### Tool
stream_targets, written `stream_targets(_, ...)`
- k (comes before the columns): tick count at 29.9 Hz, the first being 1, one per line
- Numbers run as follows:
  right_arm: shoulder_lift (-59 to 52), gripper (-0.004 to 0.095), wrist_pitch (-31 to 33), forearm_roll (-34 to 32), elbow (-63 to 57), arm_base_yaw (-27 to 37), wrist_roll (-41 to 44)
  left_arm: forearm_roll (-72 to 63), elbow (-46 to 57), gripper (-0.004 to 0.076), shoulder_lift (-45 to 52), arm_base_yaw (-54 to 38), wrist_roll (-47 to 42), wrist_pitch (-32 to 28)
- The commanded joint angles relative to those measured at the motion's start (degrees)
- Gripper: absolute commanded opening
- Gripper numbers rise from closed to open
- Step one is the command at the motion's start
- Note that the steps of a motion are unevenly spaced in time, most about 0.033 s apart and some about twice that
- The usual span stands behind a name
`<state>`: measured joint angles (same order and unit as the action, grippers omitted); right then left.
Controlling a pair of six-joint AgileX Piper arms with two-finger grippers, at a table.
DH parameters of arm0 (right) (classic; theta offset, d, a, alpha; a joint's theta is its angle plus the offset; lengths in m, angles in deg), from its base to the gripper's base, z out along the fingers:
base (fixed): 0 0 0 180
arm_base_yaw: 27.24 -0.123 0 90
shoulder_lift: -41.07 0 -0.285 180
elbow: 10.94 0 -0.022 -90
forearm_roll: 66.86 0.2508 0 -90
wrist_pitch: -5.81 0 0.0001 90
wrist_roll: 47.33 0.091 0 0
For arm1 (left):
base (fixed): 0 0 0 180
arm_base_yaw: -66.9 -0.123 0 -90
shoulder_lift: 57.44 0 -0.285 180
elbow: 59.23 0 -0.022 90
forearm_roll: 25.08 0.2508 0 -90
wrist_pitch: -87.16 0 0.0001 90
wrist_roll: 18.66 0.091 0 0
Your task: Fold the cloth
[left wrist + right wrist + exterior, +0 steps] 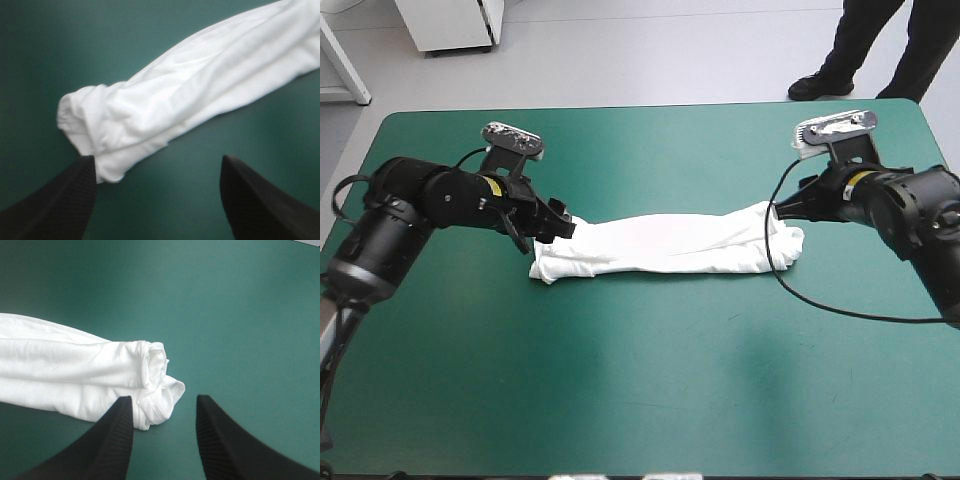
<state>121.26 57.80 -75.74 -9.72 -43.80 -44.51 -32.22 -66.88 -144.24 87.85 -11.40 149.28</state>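
L gripper [157, 157] wide open, R gripper [164, 397] less so, each well above a T-shirt [670, 245] end.

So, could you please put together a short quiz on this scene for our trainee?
1. True or false: the left gripper is shut on the T-shirt.
2. The T-shirt lies: A, as a long bundle between the two grippers; B, spread flat; C, lifted.
3. Fill in: the right gripper is ___ (open or shut).
Key: 1 false, the left gripper is open; 2 A; 3 open.
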Motion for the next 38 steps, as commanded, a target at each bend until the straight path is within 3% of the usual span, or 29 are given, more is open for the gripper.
stream_targets(1, -5.31, 0.0396, 1.46, -0.91, 1.85, 0.33, -0.43, -12.68, -3.13, 0.0507, 4.76, 1.09, 5.35, -0.45)
stream_targets(4, -8.58, 0.0397, 5.00, -0.91, 1.85, 0.33, 0.25, -18.91, -3.22, 0.0412, 5.50, 2.93, 8.97, -0.45)
stream_targets(8, -11.74, 0.0397, 9.51, -1.05, 1.85, 0.33, 2.09, -20.13, -3.22, 0.0044, 4.82, 4.78, 12.34, -2.30)
stream_targets(9, -12.16, 0.0397, 10.65, -1.43, 1.85, 0.33, 2.79, -19.99, -3.22, -0.0006, 4.31, 5.17, 13.73, -3.17)
stream_targets(14, -11.90, 0.0397, 11.79, -4.56, 1.85, 0.33, 7.57, -21.59, -3.22, -0.0010, -0.53, 5.29, 15.46, -6.89)
stream_targets(20, -7.00, 0.0412, 9.90, -1.77, 1.85, 2.86, 7.87, -21.96, -3.45, -0.0010, -10.94, 5.29, 16.91, -7.18)
stream_targets(23, -3.60, 0.0447, 8.31, 4.57, 1.85, 7.80, 4.98, -21.71, -4.89, -0.0010, -15.80, 5.29, 17.86, -7.40)
stream_targets(27, 0.85, 0.0509, 7.16, 19.76, 1.85, 16.37, -2.82, -21.71, -8.50, -0.0010, -21.80, 5.59, 17.86, -7.40)
stream_targets(30, 4.10, 0.0538, 7.16, 27.47, 1.85, 20.98, -6.47, -21.71, -11.68, -0.0010, -25.50, 5.81, 18.03, -8.18)
stream_targets(38, 12.58, 0.0542, 8.70, 34.89, 1.85, 23.18, -12.02, -21.98, -19.89, -0.0010, -34.82, 5.81, 17.78, -6.31)
